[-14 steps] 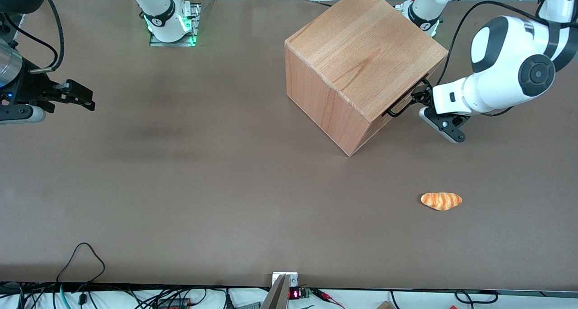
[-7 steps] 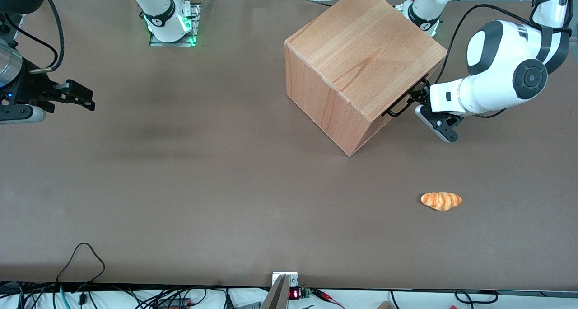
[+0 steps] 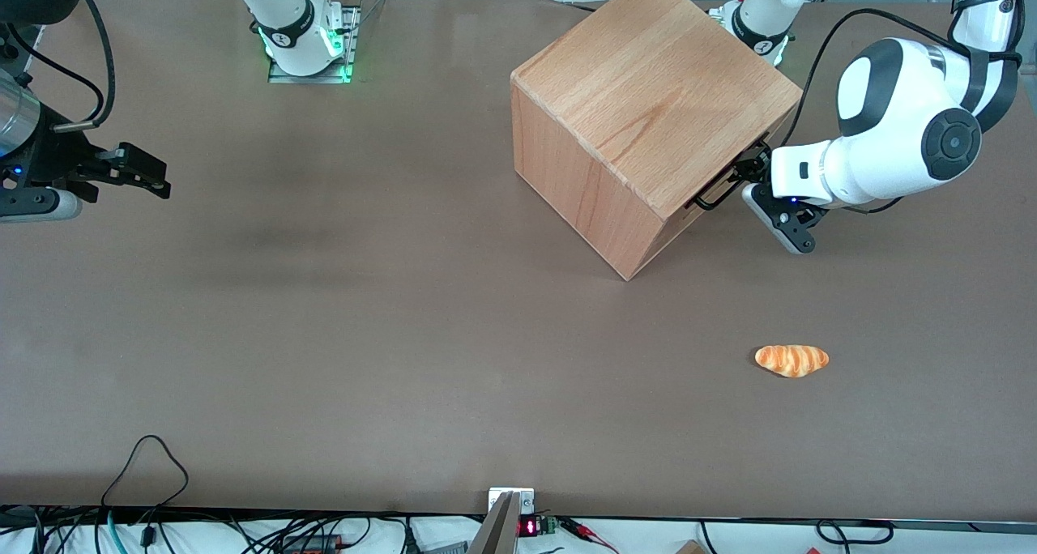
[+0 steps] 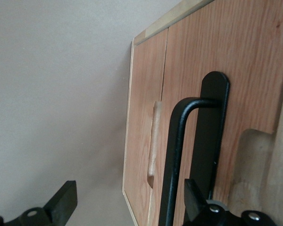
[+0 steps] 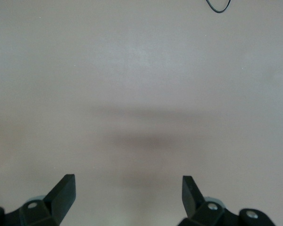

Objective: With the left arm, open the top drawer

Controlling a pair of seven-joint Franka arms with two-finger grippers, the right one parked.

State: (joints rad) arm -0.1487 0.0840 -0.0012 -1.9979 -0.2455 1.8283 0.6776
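Claw [image 3: 749, 173] of the left arm [image 3: 895, 145] held spread at the black handle [image 4: 177, 160] of the top drawer [image 4: 217, 70], drawer shut in the cabinet [image 3: 648, 117], croissant [image 3: 791, 360] lying nearer the front camera on the surface [image 3: 364, 335]

This is a robot laboratory: a wide brown table [image 3: 324, 335] with robot arms bolted at its edge, one base [image 3: 304, 40] lit green, and many loose cables [image 3: 146, 530] along the front.

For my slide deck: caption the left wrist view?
Open gripper at the top drawer, black handle beside one finger.
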